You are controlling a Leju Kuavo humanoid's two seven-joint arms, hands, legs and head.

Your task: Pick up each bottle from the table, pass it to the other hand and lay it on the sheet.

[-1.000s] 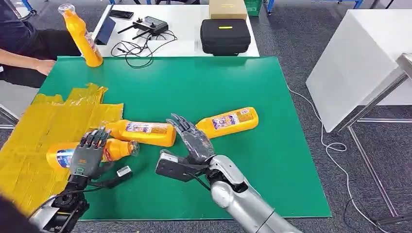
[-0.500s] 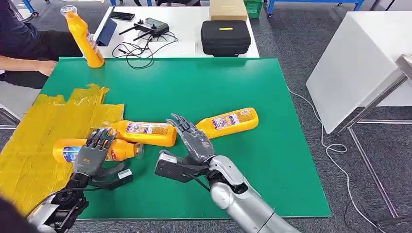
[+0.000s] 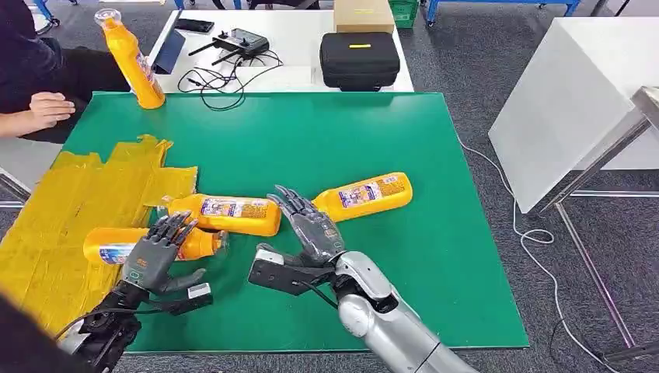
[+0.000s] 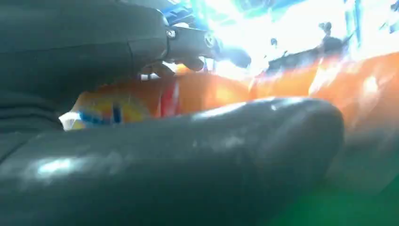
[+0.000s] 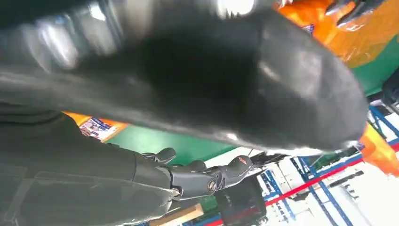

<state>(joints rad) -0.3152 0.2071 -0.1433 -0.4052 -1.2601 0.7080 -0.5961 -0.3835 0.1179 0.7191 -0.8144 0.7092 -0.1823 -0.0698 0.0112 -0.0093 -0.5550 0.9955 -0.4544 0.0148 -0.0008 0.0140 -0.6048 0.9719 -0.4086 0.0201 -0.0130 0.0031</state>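
Your left hand [image 3: 159,259] hovers with fingers spread, holding nothing, over an orange bottle [image 3: 124,245] lying on the crinkled yellow sheet [image 3: 70,202] at the green table's [image 3: 326,132] left edge. A second ago those fingers also lay over that bottle. Your right hand [image 3: 311,225], also spread and holding nothing, sits between two smooth plastic bottles: one [image 3: 225,214] beside the sheet, one [image 3: 364,194] mid-table. A fourth bottle [image 3: 134,58] stands at the far left corner.

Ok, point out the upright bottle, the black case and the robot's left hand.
upright bottle [image 3: 138,64], head view, on its orange body.
black case [image 3: 359,58], head view, on the middle of its lid.
left hand [image 3: 153,259], head view, on the back of the hand.
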